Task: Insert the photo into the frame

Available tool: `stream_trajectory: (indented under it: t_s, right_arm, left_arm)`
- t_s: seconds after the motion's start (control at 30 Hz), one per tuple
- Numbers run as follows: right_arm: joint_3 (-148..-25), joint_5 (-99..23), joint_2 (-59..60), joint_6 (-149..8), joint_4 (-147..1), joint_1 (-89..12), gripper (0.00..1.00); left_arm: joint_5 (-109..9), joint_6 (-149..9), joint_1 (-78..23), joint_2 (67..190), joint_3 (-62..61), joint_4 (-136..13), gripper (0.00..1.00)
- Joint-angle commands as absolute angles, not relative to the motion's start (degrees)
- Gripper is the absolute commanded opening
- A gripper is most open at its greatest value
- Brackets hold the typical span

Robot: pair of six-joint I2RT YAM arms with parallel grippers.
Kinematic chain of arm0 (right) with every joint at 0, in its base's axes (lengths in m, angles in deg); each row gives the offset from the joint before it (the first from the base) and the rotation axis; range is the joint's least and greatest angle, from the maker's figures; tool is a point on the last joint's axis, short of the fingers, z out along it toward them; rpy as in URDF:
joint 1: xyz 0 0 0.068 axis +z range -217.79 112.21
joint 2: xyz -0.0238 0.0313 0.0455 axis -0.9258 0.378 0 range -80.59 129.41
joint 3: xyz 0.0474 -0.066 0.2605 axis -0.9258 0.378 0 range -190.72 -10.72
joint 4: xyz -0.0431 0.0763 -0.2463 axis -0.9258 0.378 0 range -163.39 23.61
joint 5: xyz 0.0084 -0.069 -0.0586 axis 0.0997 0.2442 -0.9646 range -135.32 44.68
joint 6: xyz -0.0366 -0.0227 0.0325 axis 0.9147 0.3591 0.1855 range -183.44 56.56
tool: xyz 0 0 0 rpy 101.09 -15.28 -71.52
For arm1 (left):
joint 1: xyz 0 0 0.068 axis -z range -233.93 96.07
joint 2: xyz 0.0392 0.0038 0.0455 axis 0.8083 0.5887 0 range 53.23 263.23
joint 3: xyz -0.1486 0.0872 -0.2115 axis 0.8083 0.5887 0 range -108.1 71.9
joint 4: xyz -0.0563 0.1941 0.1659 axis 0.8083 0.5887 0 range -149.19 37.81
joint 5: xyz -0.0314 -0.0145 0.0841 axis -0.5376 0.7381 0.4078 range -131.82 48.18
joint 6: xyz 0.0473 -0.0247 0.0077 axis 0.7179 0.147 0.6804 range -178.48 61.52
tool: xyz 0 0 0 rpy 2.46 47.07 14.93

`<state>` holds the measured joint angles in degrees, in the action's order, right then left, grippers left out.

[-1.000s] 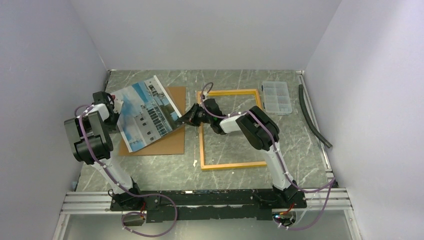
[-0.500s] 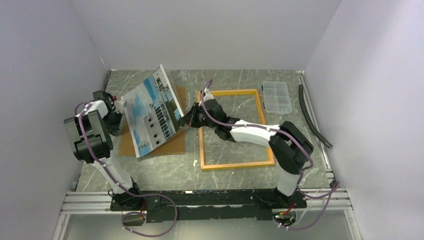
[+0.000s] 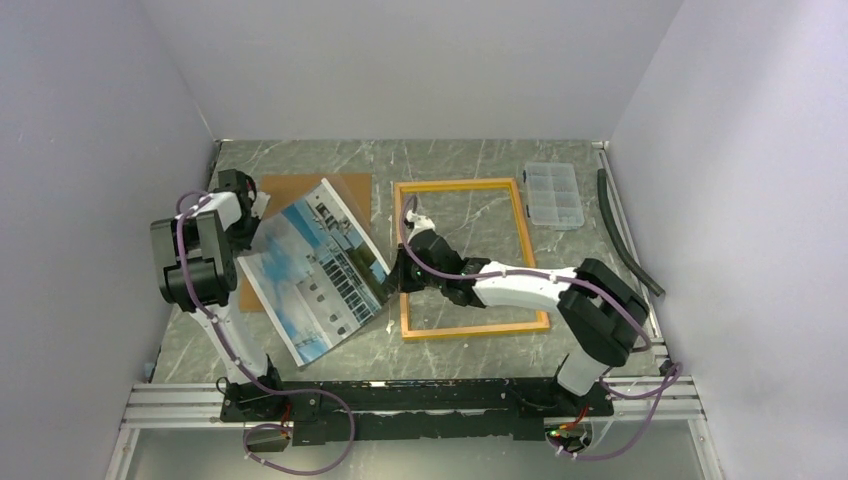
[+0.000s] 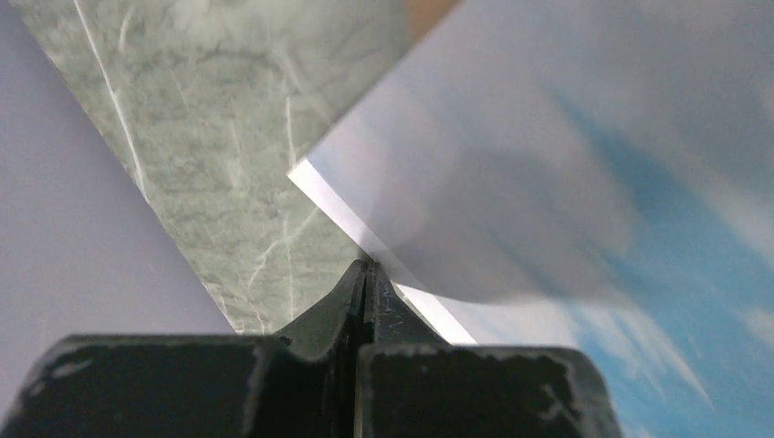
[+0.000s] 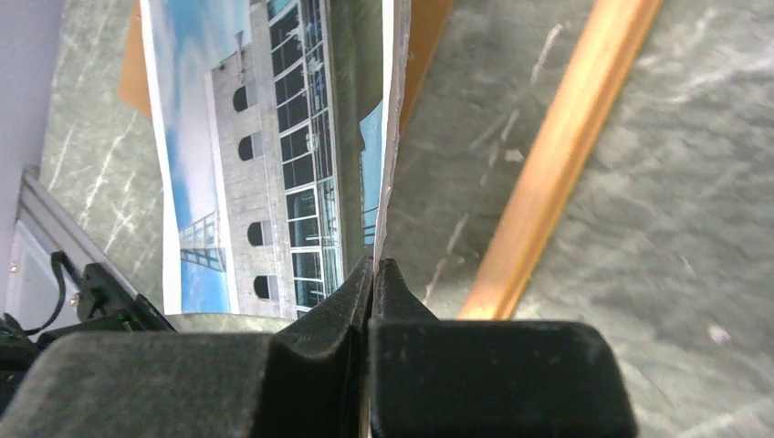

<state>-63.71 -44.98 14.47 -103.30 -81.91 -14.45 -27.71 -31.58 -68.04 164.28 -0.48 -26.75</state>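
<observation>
Holds the photo point(image 3: 318, 268) clear of the table point(image 3: 300, 345), print side up, tilted and a little bowed. Keeps it partly above the brown backing board point(image 3: 330, 186) and just left of the frame point(image 3: 462, 185), not yet over the opening. Grips it from one side only: left gripper point(image 4: 365, 274) shut on nothing, its tips at the white margin near a far corner, right gripper point(image 5: 374, 269) clamped on the opposite edge, close beside the yellow left rail. Leaves the frame lying flat on the marble, with a clear compartment box point(image 3: 553, 194) just beyond its far right corner and a black hose point(image 3: 625, 235) near the right wall.

Risks creasing or tearing such thin paper if twisted by the one arm holding it. Risks a slip from the right gripper's pinch, given so shallow a bite at the very edge. Might also snag the leading edge on the raised yellow rail during the crossing, buckling the sheet. Might equally shove the frame askew with the right gripper, so near it.

Shows no brand, label or legible writing anywhere: only printed windows on the building and scuff marks on the left gripper.
</observation>
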Motion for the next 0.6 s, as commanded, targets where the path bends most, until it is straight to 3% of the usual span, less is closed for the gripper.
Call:
stream_trajectory:
  t_s: [0.0,0.23,0.43,0.5,0.57]
  right_arm:
    - [-61.0,-54.87,6.86,-102.97,-76.91,-13.68,0.0]
    - [-54.64,-62.58,2.4,-110.21,-74.65,-15.27,0.0]
    - [-53.63,-61.89,5.94,-116.62,-72.96,-15.87,0.01]
    - [-54.8,-60.58,7.29,-115.93,-72.98,-15.82,0.11]
    - [-56.59,-59.69,7.77,-115.07,-71.2,-15.76,0.38]
  left_arm:
    - [-31.86,-33.8,-64.14,168.42,2.13,-29.04,0.03]
    - [-32.71,-34.73,-63.18,165.65,-0.64,-25.87,0.03]
    - [-34.46,-34.8,-63.21,161.62,-3.58,-22.24,0.17]
    - [-36.19,-34.71,-63.16,161.16,-3.71,-20.57,0.19]
    - [-37.46,-34.37,-62.93,160.99,-2.71,-19.67,0.19]
